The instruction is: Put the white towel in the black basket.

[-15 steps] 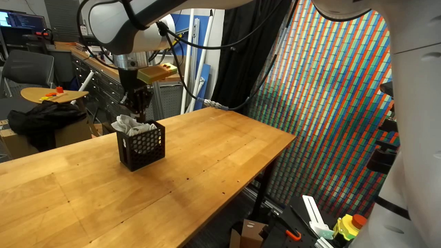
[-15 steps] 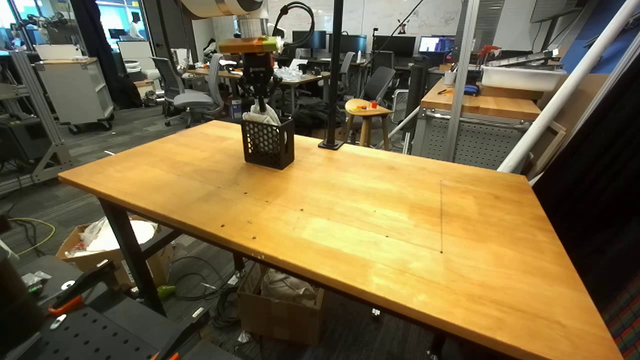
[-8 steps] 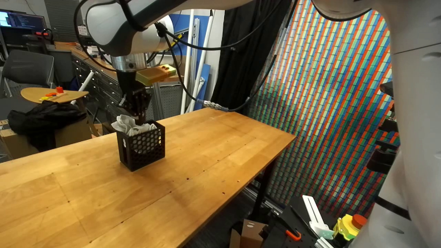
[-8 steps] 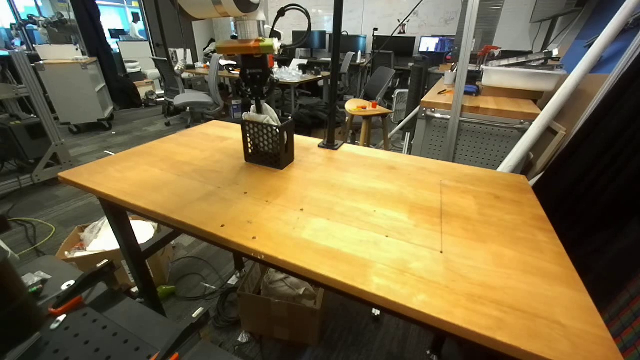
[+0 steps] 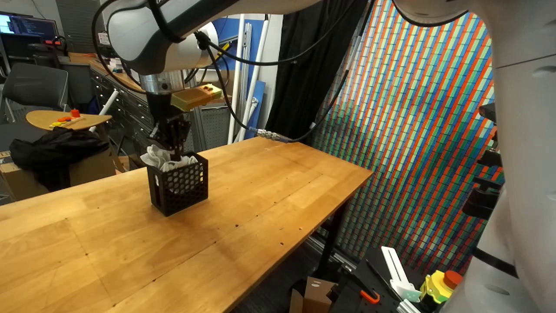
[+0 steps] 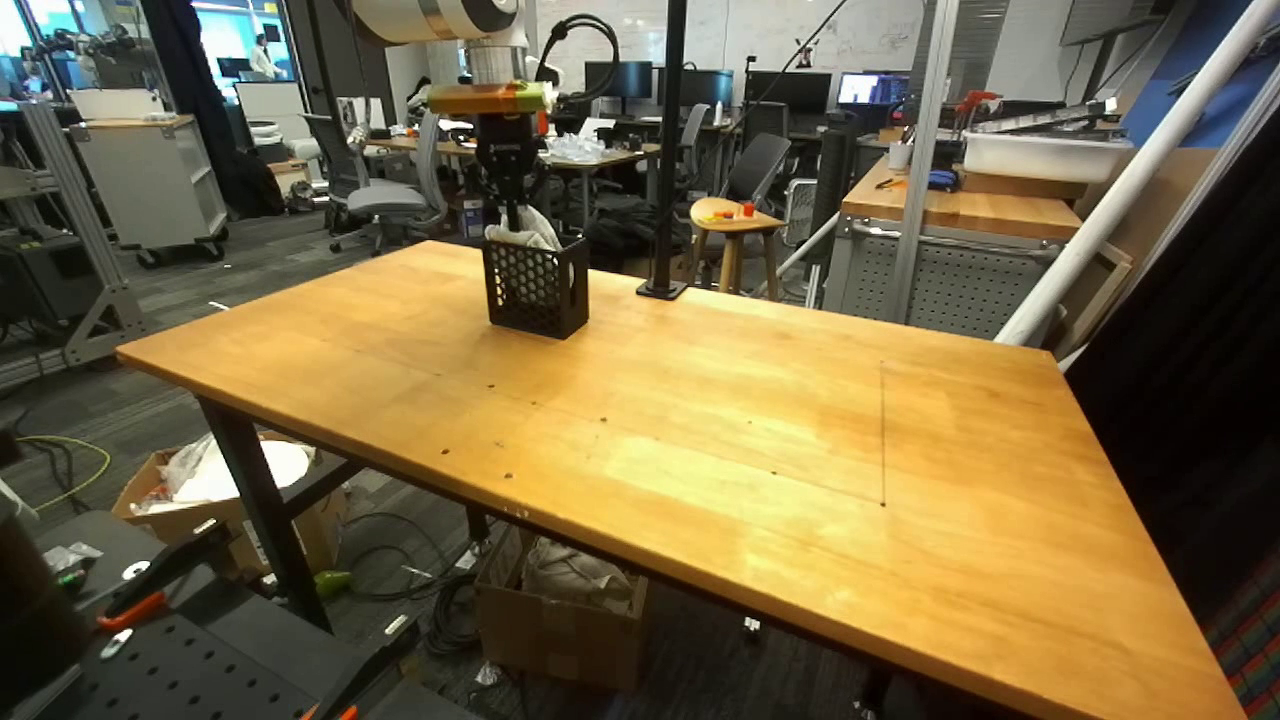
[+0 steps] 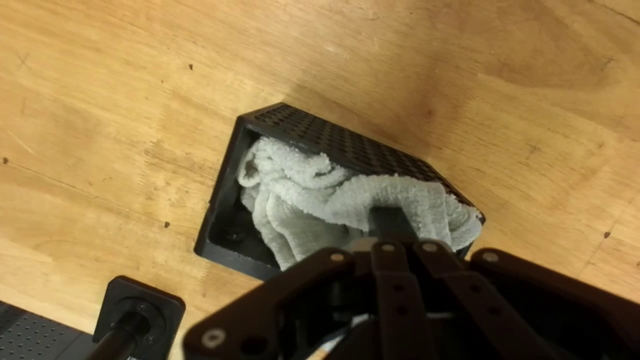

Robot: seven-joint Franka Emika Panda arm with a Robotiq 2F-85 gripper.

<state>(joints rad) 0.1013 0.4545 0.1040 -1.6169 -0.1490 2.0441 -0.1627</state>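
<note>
The black basket point(image 5: 184, 188) stands upright on the wooden table in both exterior views point(image 6: 540, 322), with a honeycomb pattern of holes. The crumpled white towel point(image 5: 157, 157) lies inside it and bulges above the rim; it also shows in an exterior view point(image 6: 533, 238). In the wrist view the towel point(image 7: 300, 220) fills most of the basket point(image 7: 340, 137), with a fold lying over the rim at the right end. My gripper point(image 7: 392, 220) points down with its fingers together, tips against the top of the towel. It also shows in both exterior views point(image 5: 175, 155) point(image 6: 515, 218).
A black post with a square base point(image 6: 662, 289) stands at the table edge near the basket; its base also shows in the wrist view point(image 7: 137, 315). The wooden table point(image 6: 700, 420) extends around the basket. A cable hangs from the arm.
My gripper has moved down a little and slightly left in both exterior views, its tips now lower against the towel. The basket and towel look unmoved.
</note>
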